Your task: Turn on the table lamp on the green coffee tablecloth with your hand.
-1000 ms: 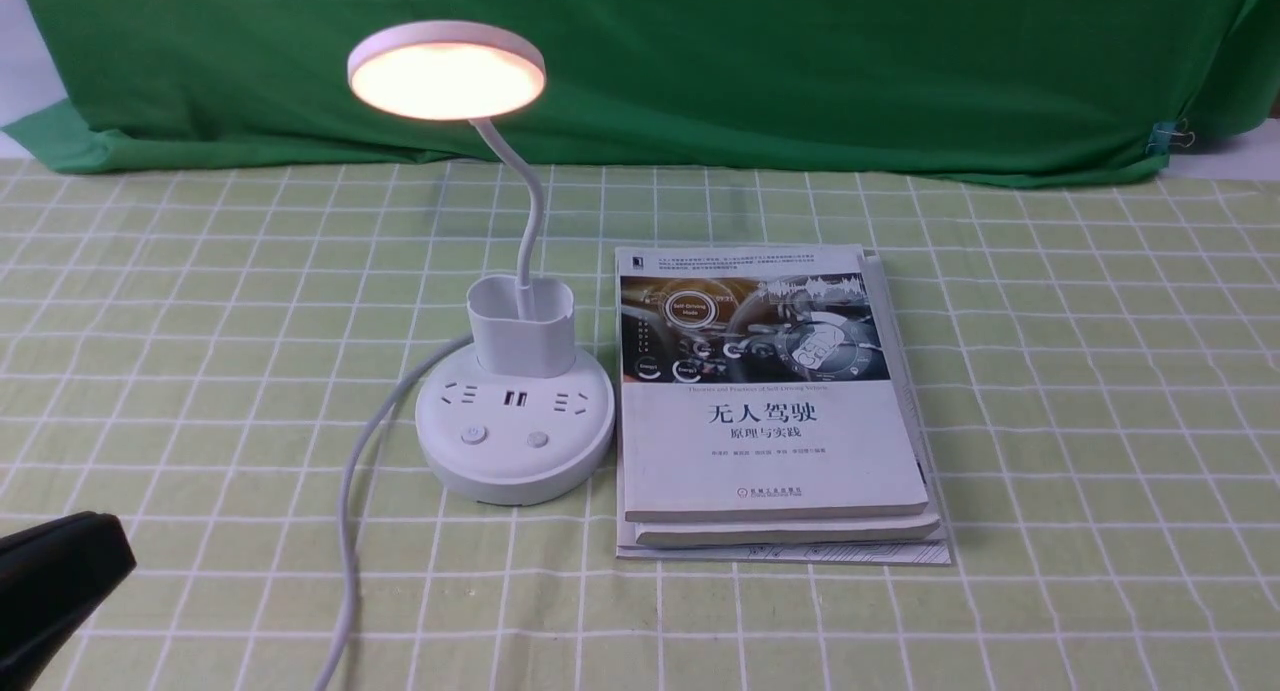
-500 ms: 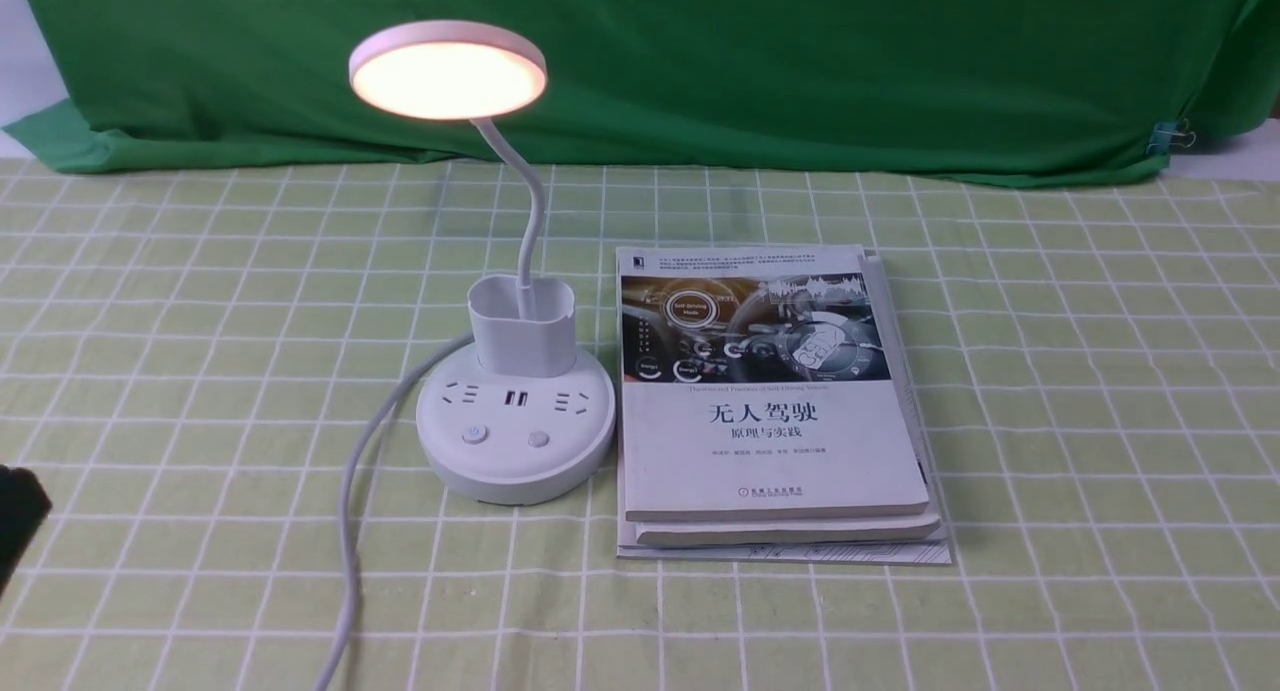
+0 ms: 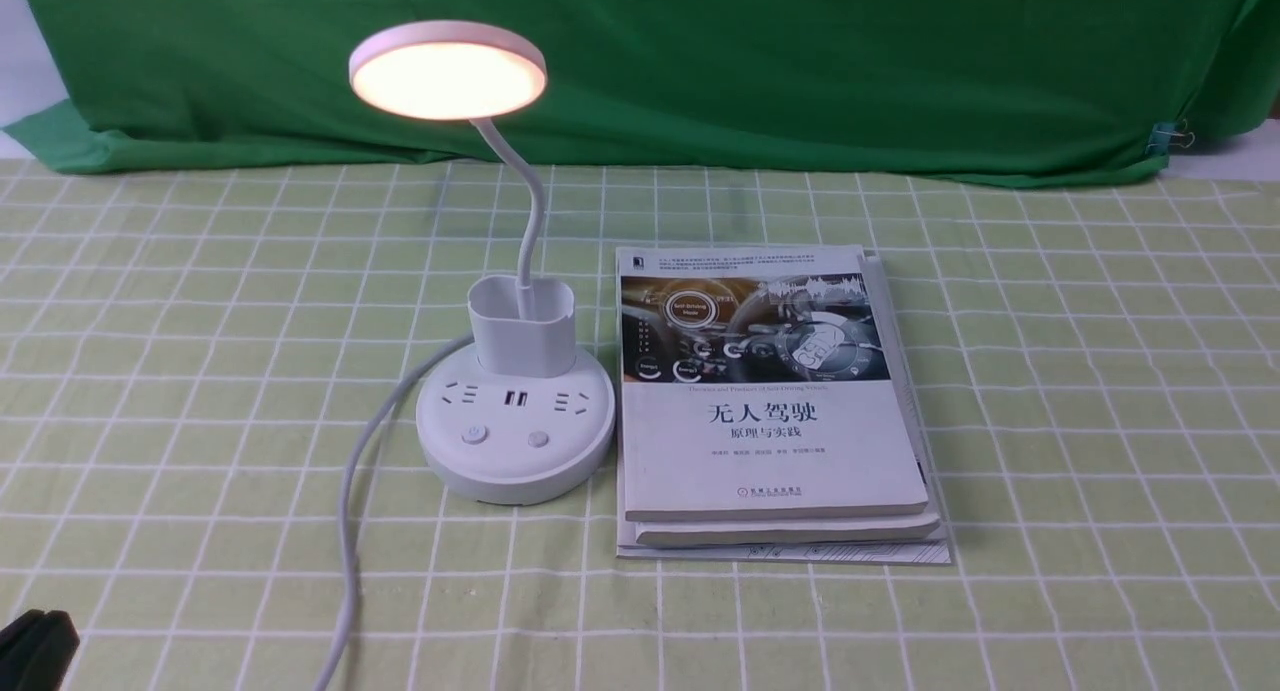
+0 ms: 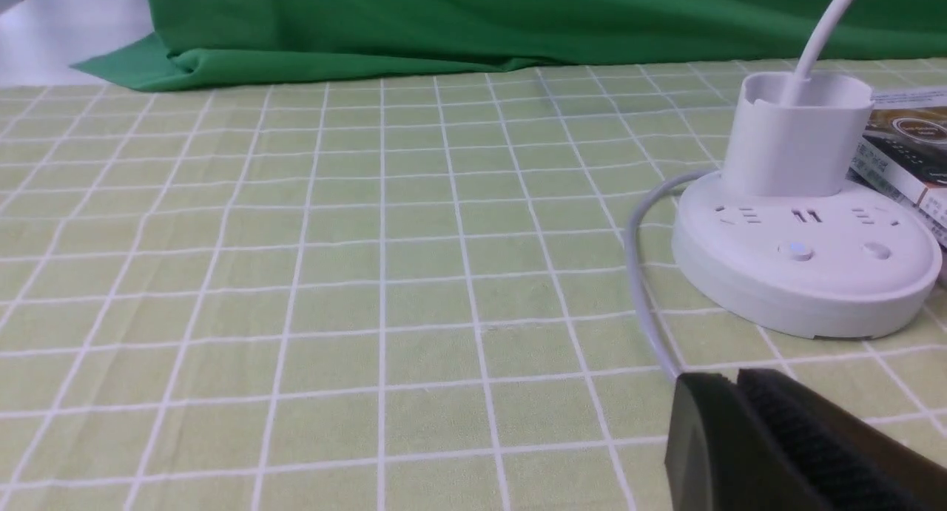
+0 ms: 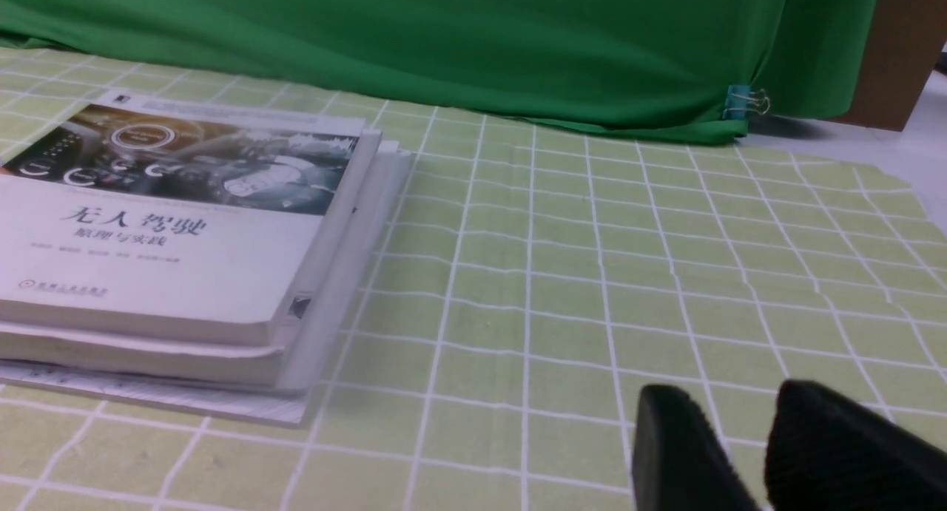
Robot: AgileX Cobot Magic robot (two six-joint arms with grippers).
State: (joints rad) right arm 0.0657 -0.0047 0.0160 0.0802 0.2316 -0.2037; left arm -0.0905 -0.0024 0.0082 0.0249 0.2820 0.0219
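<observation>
Lamp: the table lamp (image 3: 515, 411) is sitting on the green coffee tablecloth (image 3: 1050, 421), left of center in the front view, and its disc head (image 3: 447, 71) is glowing warm, so it's on.
Base: the round base (image 4: 806, 263) is showing its sockets and two buttons (image 3: 474, 435), and one of them is looking faintly lit in the left wrist view.
Cord: the white cord (image 3: 350, 511) is trailing off the base's left side toward the near edge.
Books: a stack of books (image 3: 775, 411) is lying just beside the base on its right, pretty much touching it.
Left gripper: the left gripper (image 4: 740, 407) is hanging low near the cord, apart from the base; jaws are looking pressed together with nothing between them. Only a black corner of it (image 3: 35, 646) is peeking into the front view, bottom left.
Right gripper: the right gripper (image 5: 729, 422) is hovering over bare cloth, well right of the books; jaws are slightly parted, gripping nothing.
Backdrop: a dark green backdrop (image 3: 800, 61) is hanging behind it all.
</observation>
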